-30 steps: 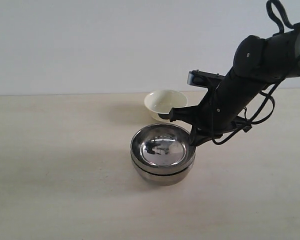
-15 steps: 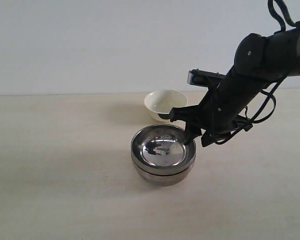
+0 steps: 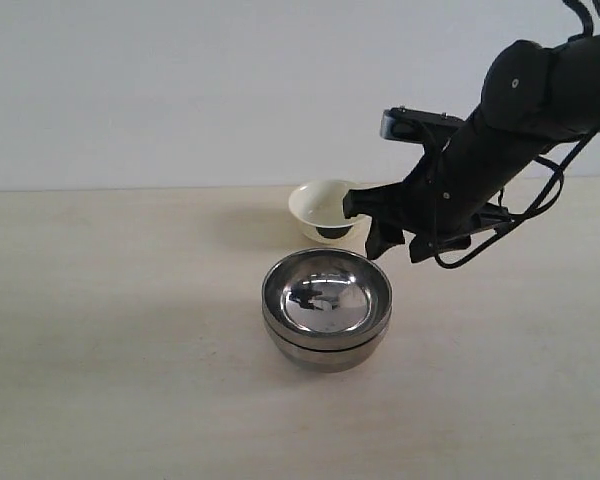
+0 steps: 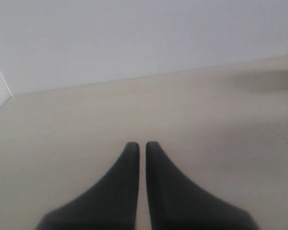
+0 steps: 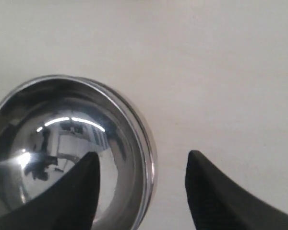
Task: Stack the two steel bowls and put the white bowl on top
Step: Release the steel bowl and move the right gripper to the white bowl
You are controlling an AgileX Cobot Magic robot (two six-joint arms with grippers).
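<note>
Right fingers (image 5: 216, 196) now spread, lifted clear of the rim they pinched; 2 steel bowls (image 3: 326, 300) nested (left fingers (image 4: 125, 187) pressed together). White bowl (image 3: 315, 205) remains outstanding.

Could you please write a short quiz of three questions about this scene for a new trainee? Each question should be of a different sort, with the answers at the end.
1. True or false: the white bowl already sits on top of the steel bowls.
2. Which end effector is open and empty? A) the left end effector B) the right end effector C) both
3. How many steel bowls are nested in the stack?

Key
1. False: it stands on the table, behind the stack.
2. B
3. Two
</note>
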